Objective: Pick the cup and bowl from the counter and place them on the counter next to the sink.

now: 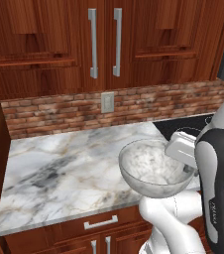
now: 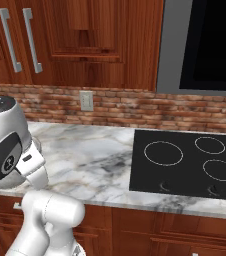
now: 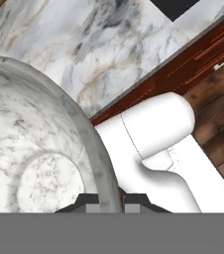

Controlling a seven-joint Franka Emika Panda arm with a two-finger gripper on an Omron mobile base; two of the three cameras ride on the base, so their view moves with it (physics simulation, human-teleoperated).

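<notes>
The bowl (image 1: 151,168), wide, glassy and mottled grey-white, hangs in the air over the front edge of the counter (image 1: 59,173). My gripper (image 1: 185,171) grips it at its right rim. In the hand view the bowl (image 3: 34,149) takes up the left side, and its thick rim runs down between the two dark fingertips of the gripper (image 3: 110,202), which is shut on it. Marble counter (image 3: 109,39) lies beyond the bowl. The cup and the sink are out of view.
A black cooktop (image 2: 185,160) with white rings is set in the counter (image 2: 85,150) to the right; its corner (image 1: 183,126) lies behind the bowl. A brick backsplash with an outlet (image 1: 107,102) and wooden wall cabinets stand behind. Drawers (image 1: 100,222) sit below.
</notes>
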